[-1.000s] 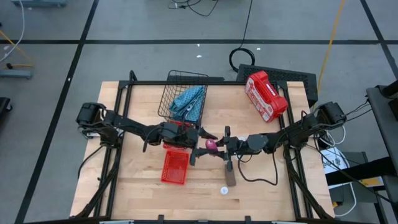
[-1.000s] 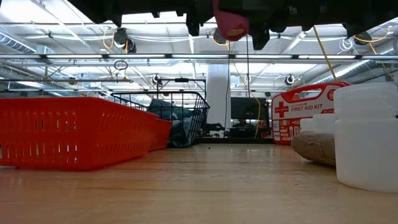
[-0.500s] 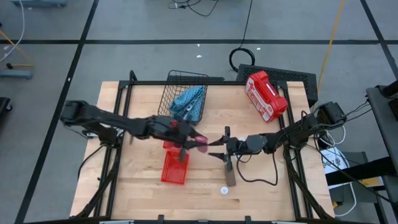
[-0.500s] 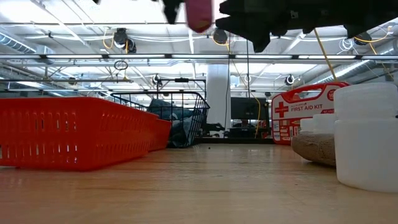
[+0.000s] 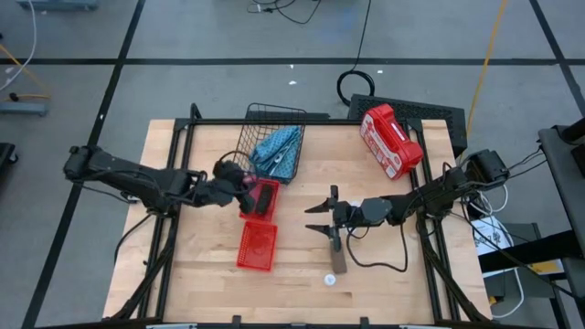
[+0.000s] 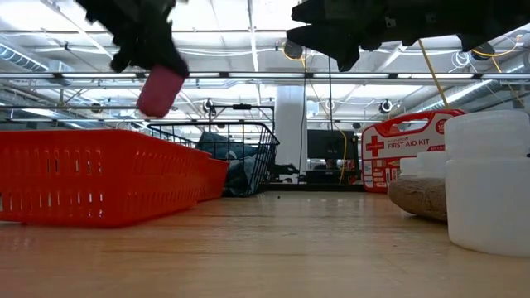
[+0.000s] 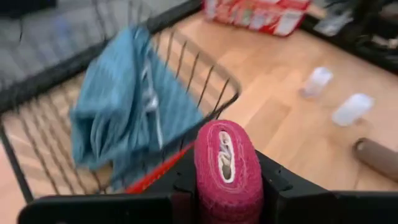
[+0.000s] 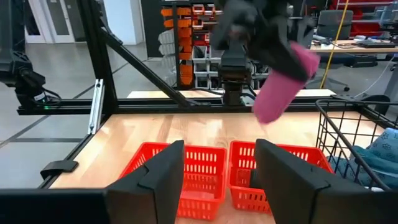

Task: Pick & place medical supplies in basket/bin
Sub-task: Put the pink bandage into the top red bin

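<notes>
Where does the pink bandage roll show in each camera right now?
High view: not discernible; the left gripper sits over the red bins.
Low view: pink bandage roll upper left, above the red bin.
Left wrist view: bottom centre, clamped between the fingers.
Right wrist view: upper right.
Shared landmark: black wire basket.

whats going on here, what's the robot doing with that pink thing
The left gripper is shut on the pink bandage roll, holding it in the air near the red bins and the black wire basket, which already holds the blue pouch. The right gripper hangs open over mid-table. The brown roll and a white vial lie on the table.
</notes>
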### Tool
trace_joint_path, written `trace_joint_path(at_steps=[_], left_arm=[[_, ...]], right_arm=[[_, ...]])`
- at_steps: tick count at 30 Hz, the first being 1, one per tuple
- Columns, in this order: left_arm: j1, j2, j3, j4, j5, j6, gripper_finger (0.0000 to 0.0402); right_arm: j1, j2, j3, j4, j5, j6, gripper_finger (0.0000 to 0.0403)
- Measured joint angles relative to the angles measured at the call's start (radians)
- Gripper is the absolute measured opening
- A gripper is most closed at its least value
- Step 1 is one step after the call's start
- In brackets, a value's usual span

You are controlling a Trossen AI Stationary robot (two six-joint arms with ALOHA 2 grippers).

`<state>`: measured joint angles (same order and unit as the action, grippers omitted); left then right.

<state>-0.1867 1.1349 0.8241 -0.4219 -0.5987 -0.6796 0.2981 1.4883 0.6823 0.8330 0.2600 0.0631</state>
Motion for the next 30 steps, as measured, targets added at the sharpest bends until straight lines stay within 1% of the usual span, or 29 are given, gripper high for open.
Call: trace_joint_path(at_steps=[4,7,9,15,18,24,26,30], left_arm=[[0.016,0.026,-0.098,0.071,-0.011,-0.118,0.0081],[0.037,0.043,-0.149,0.133,-0.01,-0.167,0.0081],[0.051,0.061,-0.167,0.163,0.011,-0.185,0.0081],[0.077,0.13,-0.175,0.173,0.093,-0.225,0.0081],[0.085,0.163,-0.175,0.203,0.137,-0.237,0.0081],[0.089,0.2,-0.175,0.222,0.156,-0.28,0.0084],[0.089,0.202,-0.175,0.221,0.157,-0.285,0.0112],[0.089,0.202,-0.175,0.217,0.157,-0.31,0.0191]], right_arm=[[0.0,0.0,0.0,0.0,0.0,0.0,0.0181],[0.0,0.0,0.0,0.0,0.0,0.002,0.0181],[0.0,0.0,0.0,0.0,0.0,0.006,0.018],[0.0,0.0,0.0,0.0,0.0,0.007,0.018],[0.0,0.0,0.0,0.0,0.0,0.007,0.018],[0.0,0.0,0.0,-0.003,0.0,0.005,0.0176],[0.0,0.0,0.0,-0.007,0.0,0.004,0.0177],[0.0,0.0,0.0,-0.008,0.0,0.004,0.0178]])
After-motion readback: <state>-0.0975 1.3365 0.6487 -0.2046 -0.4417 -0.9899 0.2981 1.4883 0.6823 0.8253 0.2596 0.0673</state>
